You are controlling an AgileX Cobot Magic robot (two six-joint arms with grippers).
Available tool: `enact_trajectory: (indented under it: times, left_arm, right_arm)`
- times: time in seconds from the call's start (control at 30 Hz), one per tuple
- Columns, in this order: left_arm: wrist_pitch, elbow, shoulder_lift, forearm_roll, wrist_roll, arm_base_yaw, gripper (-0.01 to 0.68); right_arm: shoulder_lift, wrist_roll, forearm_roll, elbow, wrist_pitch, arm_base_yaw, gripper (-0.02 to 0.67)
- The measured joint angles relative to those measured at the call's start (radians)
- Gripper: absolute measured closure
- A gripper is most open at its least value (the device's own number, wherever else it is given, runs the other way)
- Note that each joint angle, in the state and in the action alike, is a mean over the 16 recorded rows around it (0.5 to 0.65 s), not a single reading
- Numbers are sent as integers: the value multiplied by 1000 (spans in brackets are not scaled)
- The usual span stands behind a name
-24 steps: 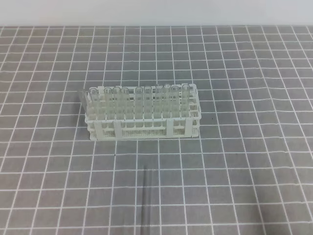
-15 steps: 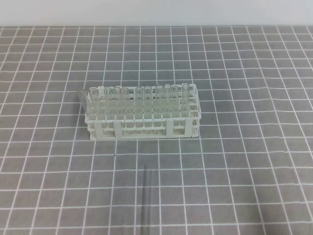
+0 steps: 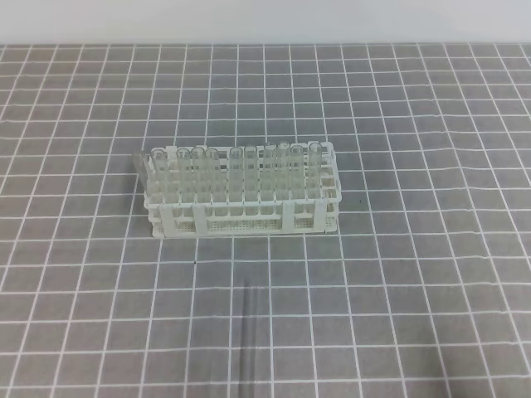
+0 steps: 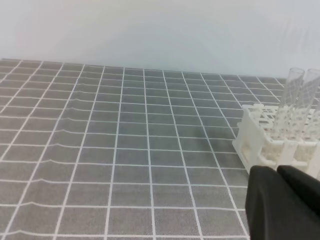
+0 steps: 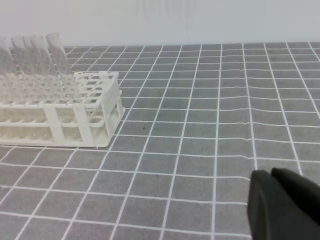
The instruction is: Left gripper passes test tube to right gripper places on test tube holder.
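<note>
grey white-gridded mat (image 3: 415,274), pale wall (image 4: 160,30)

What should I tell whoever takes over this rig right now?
Left gripper: shut, holding nothing.
Right gripper: shut, holding nothing.
White plastic lattice test tube holder: mid-mat, a row of clear tubes standing along its front.
Slim clear glass test tube: lying loose on the grey gridded mat in front of the holder.
Done: nothing.
Left: pick up, hand over, place in holder.

White plastic rack (image 3: 241,217), clear, probably glass tubes (image 5: 35,60).
</note>
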Motion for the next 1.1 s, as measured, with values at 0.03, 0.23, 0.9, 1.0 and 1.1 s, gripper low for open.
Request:
enact_trajectory:
  times: [0.03,0.23,0.9,1.0,1.1]
  left_arm:
    - [4,0,0,-1,0,0,675]
    - [26,1,0,-2,-3,0,675]
    - [-222,0,-1,-69,-74,0,675]
    - [-244,-1,0,-92,-107,0,675]
    - [-243,-1,0,-114,-143,0,675]
  right_arm:
    - [0,0,1,0,6,0,662]
    - [0,2,1,0,35,0,662]
    - [0,2,334,0,-104,0,662]
    - [0,-6,433,0,-130,0,662]
    - [0,-16,518,0,-146,0,662]
